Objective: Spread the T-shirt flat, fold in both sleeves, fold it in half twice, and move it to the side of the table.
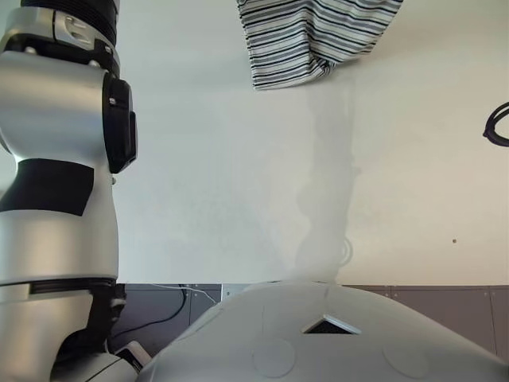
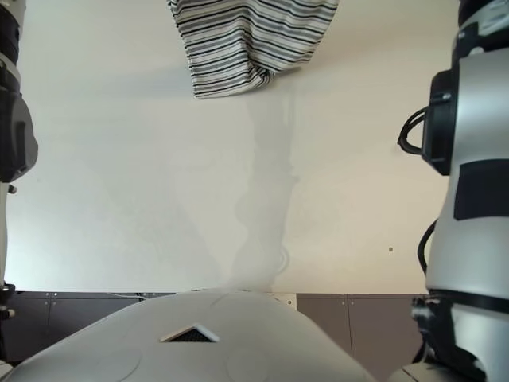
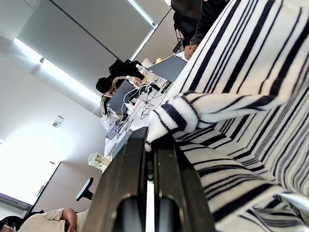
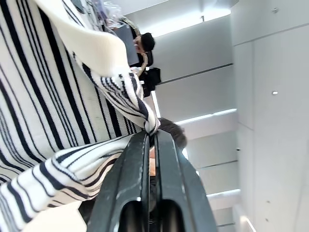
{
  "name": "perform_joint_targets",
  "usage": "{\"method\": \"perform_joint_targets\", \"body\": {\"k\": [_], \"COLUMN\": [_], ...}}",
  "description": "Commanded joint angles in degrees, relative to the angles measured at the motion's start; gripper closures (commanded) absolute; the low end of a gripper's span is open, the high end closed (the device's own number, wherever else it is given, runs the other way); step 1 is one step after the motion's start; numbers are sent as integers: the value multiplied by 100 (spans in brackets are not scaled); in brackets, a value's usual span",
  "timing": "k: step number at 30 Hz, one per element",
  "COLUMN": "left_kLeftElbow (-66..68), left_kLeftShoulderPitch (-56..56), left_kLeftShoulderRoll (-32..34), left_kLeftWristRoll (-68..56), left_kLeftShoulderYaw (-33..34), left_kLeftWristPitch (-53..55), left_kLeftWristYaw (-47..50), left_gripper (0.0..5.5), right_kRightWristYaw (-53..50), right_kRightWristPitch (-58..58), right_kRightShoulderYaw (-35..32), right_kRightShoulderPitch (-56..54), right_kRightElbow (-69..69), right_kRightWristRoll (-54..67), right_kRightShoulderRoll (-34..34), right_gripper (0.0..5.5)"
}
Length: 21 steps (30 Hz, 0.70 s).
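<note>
A black-and-white striped T-shirt (image 1: pixel 310 36) hangs in the air above the far part of the white table (image 1: pixel 238 183), its lower hem dangling just over the surface. In the left wrist view my left gripper (image 3: pixel 152 140) is shut on a pinched fold of the striped T-shirt (image 3: pixel 251 82). My right gripper (image 4: pixel 150 135) in the right wrist view is likewise shut on a bunched edge of the T-shirt (image 4: pixel 43 96). Both arms are raised, with the shirt stretched between them.
A black cable (image 1: pixel 499 123) loops at the table's right side. The table's near edge (image 1: pixel 238 284) runs across the lower part of the eye views, with dark cabinet panels below it.
</note>
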Motion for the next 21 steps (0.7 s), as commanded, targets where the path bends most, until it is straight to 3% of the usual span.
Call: {"method": "perform_joint_targets", "body": {"k": [1,7,10,16,19,21], "left_kLeftElbow": [105,100,47,-434,-1412,-2556], "left_kLeftShoulderPitch": [-472,-921,-906,-89,785,1590], "left_kLeftShoulderRoll": [170,290,369,735,860,956], "left_kLeftWristRoll": [250,345,420,-527,-1465,-2095], "left_kLeftShoulderYaw": [37,160,86,554,795,819], "left_kLeftWristPitch": [40,-226,-758,-2289,-2545,-2209], "left_kLeftWristYaw": [282,235,-320,-2920,-4377,-5042], "left_gripper": [540,540,540,540,540,540], "right_kRightWristYaw": [-319,-292,-113,1740,3410,4219], "right_kRightWristPitch": [116,-46,-322,-1682,-1819,-1118], "right_kRightShoulderYaw": [19,-90,-194,-933,-1362,-1698], "right_kRightShoulderPitch": [-503,-718,-662,158,1542,2883], "right_kRightElbow": [88,81,21,-602,-2306,-4171], "right_kRightWristRoll": [-159,-136,-45,1111,2349,3255], "right_kRightShoulderRoll": [12,-183,-364,-903,-1397,-1903], "right_gripper": [537,537,537,537,537,537]}}
